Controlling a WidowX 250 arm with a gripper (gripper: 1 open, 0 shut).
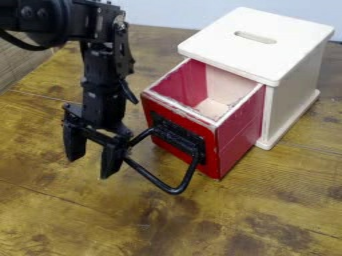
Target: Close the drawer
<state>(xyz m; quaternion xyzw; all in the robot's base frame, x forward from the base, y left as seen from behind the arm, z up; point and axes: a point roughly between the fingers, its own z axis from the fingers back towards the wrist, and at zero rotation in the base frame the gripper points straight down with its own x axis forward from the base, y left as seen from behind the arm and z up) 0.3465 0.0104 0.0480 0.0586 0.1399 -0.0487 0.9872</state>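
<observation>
1. The single camera view shows the drawer [201, 122] pulled well out of the cream-white cabinet [274, 60]. Its red front faces the lower left, and its pale wood interior is open to view from above. It sits on the wooden counter [267, 210], still partly housed in the cabinet's opening, so the job of closing it is not yet done.

2. The drawer's black loop handle [167, 165] juts out from the red front, low over the counter and reaching toward the arm. That long reach makes it the nearest part of the drawer for the robot, and probably the natural surface to press against.

3. The pincer [96, 150] hangs just left of the handle's outer bend, pointing steeply down with its fingers spread wide and nothing between them. The right-hand finger [114, 157] looks very close to the loop's tip; whether it touches cannot be told from this angle.

4. An empty, spread pincer fits a push, not a grasp: closing needs only a shove along the drawer's travel, up and to the right into the cabinet. Standing on the outer side of the handle puts the arm in line for that.

5. One risk, as I judge it: a push off the drawer's axis may skew it, or slide the whole cabinet across the counter.
</observation>
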